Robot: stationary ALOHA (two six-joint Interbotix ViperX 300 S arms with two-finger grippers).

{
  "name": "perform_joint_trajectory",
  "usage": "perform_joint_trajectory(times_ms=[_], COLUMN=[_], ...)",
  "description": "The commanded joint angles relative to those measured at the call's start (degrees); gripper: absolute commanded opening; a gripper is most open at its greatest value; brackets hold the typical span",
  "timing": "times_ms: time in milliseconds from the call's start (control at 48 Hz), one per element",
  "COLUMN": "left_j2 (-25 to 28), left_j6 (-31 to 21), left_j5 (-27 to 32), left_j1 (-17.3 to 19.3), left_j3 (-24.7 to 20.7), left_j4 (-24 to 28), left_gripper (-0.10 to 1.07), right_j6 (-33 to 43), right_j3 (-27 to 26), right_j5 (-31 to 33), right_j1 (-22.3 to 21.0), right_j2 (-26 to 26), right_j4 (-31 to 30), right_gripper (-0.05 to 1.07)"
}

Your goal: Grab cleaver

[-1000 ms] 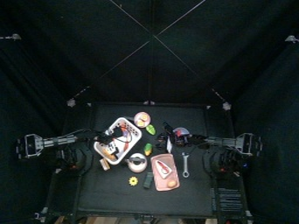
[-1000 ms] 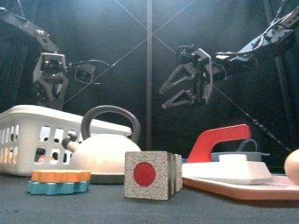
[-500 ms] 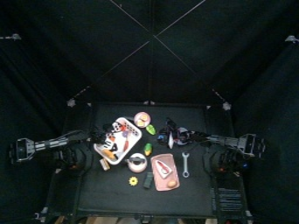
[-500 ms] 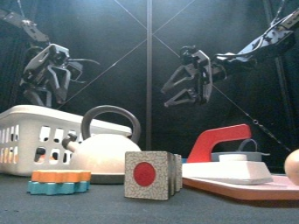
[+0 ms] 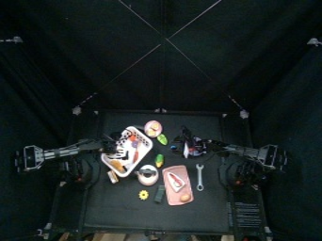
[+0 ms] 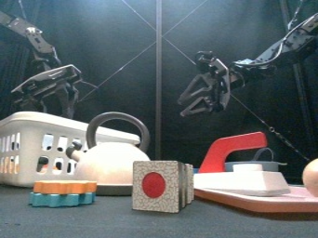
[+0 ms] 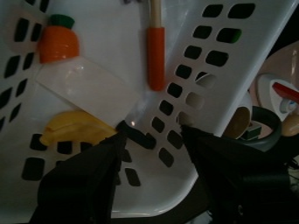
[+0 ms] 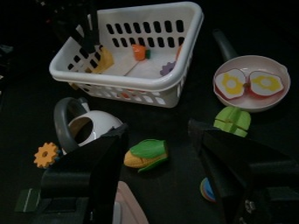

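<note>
The toy iron, with a red handle and a pale base, lies on the pink cutting board [image 6: 255, 198] at the front right, apart from both grippers. My left gripper [image 7: 152, 144] stands open over the white basket [image 7: 222, 61], above a yellow banana and an orange-handled tool; the front view shows this left gripper [image 6: 52, 85] tilted above the basket [image 6: 37, 139]. My right gripper [image 6: 205, 93] hangs open in mid-air behind the board, holding nothing. The right wrist view does not show the toy iron.
A white kettle [image 6: 112, 158], a block with a red dot [image 6: 162, 184] and stacked orange and blue gears [image 6: 62, 191] stand at the front. A plate of fried eggs [image 8: 251, 83], a corn cob [image 8: 146, 151] and a wrench [image 5: 199, 176] lie around the board [image 5: 176, 179].
My left gripper has shifted only slightly over the basket. The right gripper has shifted slightly right. The toy iron has not moved.
</note>
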Motion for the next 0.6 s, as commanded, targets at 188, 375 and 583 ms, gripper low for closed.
perform_joint_trajectory(times_ms=[188, 375, 583], left_j2=[4.13, 4.31, 5.45], left_j6=[-0.79, -6.77, -27.33], left_j5=[7.03, 8.44, 8.35], left_j1=[0.53, -0.09, -8.70], left_j3=[-5.62, -8.44, -6.77], left_j4=[-2.72, 0.35, 14.33], left_gripper=[0.89, 0.89, 0.89], right_j6=[-0.09, -0.09, -0.09], right_j3=[-2.11, -1.67, -1.67], right_j5=[-0.18, -0.18, -0.18], right_j1=[-0.53, -0.53, -0.53], right_j2=[-1.14, -1.14, -1.14], right_j4=[-0.09, -0.44, -1.05], right_gripper=[0.90, 0.90, 0.90])
